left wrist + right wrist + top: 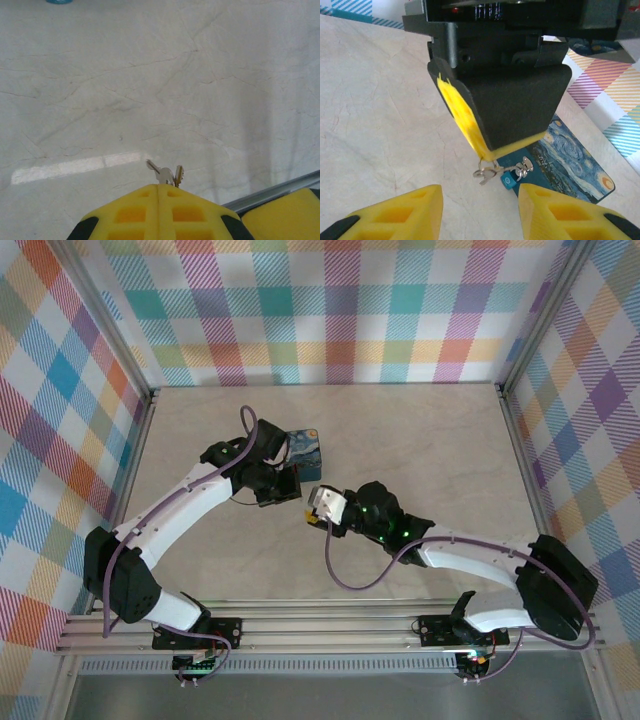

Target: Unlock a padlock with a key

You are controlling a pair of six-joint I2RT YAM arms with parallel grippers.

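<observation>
White arms (190, 502) with black joints, purple cables (345, 575), yellow jaws, perhaps green indicator lights

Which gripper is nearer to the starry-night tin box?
Left. The left gripper sits just beside the starry-night tin box, at its near edge; the right gripper is farther off, toward the bases.

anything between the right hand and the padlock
Nothing visible blocks it: the padlock shows straight ahead of the open right hand, by the tin; keys held by the left hand dangle right beside it.
</observation>
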